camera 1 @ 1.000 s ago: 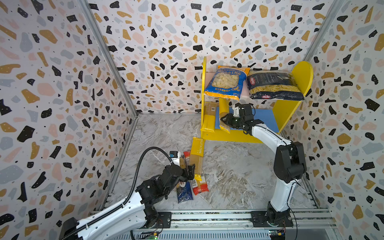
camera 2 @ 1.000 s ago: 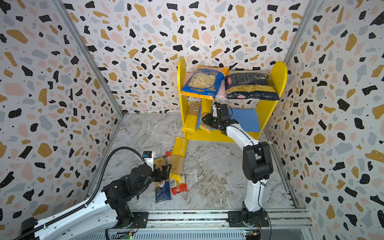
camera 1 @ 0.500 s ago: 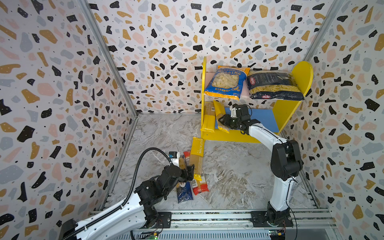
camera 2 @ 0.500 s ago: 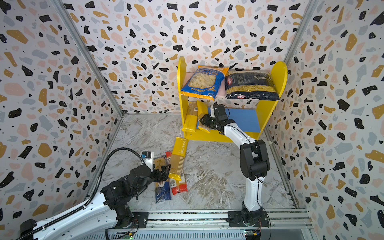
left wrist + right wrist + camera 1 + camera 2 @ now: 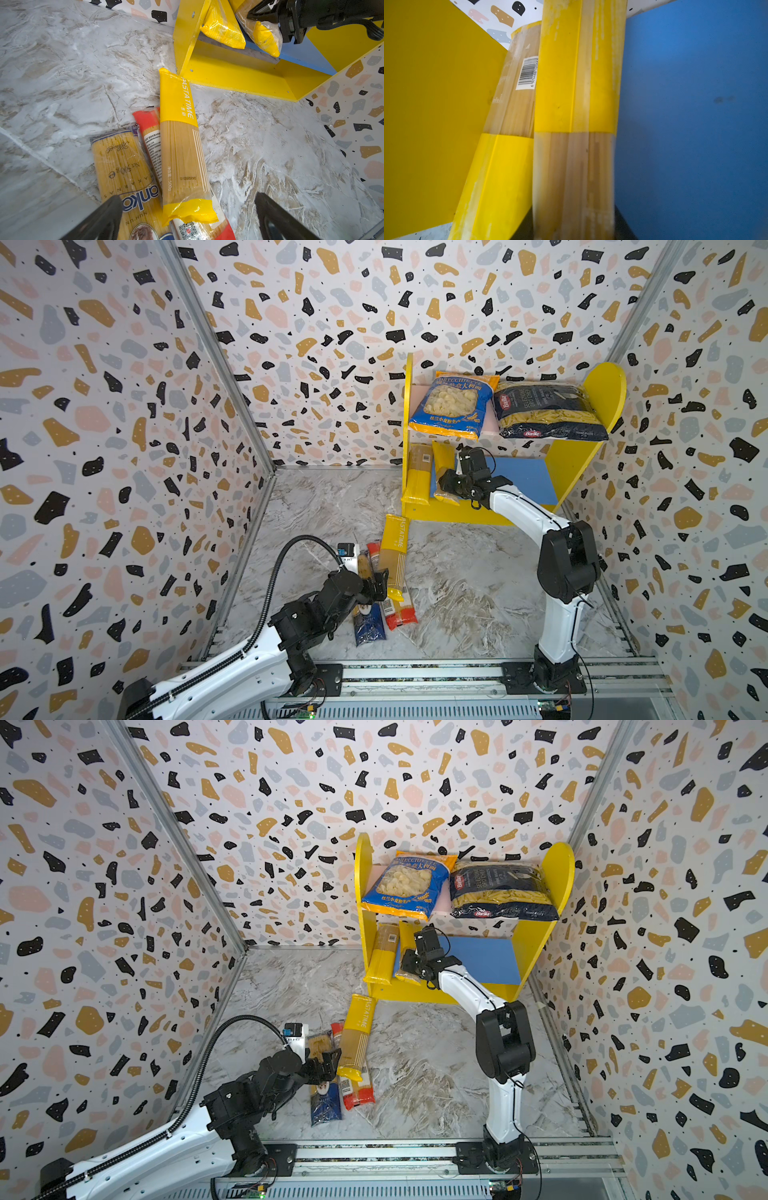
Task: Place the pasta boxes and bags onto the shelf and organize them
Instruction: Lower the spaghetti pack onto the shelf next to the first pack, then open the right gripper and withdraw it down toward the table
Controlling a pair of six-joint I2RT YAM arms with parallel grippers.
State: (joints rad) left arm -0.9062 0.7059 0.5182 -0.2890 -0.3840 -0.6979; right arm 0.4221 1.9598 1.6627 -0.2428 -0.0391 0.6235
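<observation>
On the shelf's (image 5: 598, 393) pink upper board lie the blue-orange orecchiette bag (image 5: 451, 406) and the navy Barilla bag (image 5: 544, 412). One yellow spaghetti pack (image 5: 417, 481) leans against the left side on the blue lower board (image 5: 695, 124). Beside it my right gripper (image 5: 451, 485) (image 5: 573, 226) is shut on a second yellow spaghetti pack (image 5: 575, 104), holding it lengthwise, front to back. On the floor lie a third yellow pack (image 5: 180, 145), a slim red pack (image 5: 149, 133) and a blue-ended pack (image 5: 120, 162). My left gripper (image 5: 187, 199) hangs open just above their near ends.
Speckled walls close in the marble floor (image 5: 457, 593) on three sides. The shelf stands against the back wall at the right. The right part of the blue board is bare. A metal rail (image 5: 415, 672) runs along the front edge.
My right gripper has kept its yellow pack in about the same place, beside the pack leaning on the shelf's side. The left arm has not moved.
</observation>
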